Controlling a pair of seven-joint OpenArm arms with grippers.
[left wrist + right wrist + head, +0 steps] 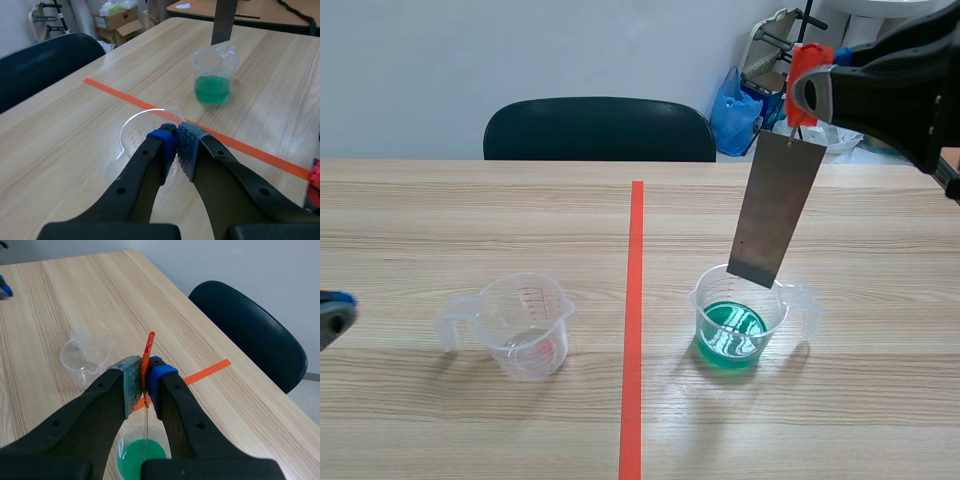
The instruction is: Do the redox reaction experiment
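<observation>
Counter (470, 220): pale wood grain, running from the robot to a straight far edge.
Wall (520, 50): plain and light, behind the far edge.
Chair (600, 130): dark rounded back, pushed up to the far edge near the middle.
Right arm (900, 80): raised, coming in high from the right side.
Tape line (635, 300): orange-red, crossing the counter from near to far between the two beakers.
Metal plate (775, 210): grey, hanging tilted from a red clip (805, 75), its lower edge just over the green beaker's rim.
Blue bag (735, 110): on the floor past the far edge, beside the chair.
Green beaker (704, 296): clear plastic with green liquid in the bottom, right of the tape line.
Clear beaker (525, 325): left of the tape line, upright, well apart from the green one.
Right claw (145, 372): clamped on the red clip.
Left claw (176, 137): pads together, gripping nothing, well above the counter at its left side, apart from the clear beaker.
Open room: bare wood lies between the beakers and from both back to the far edge.
</observation>
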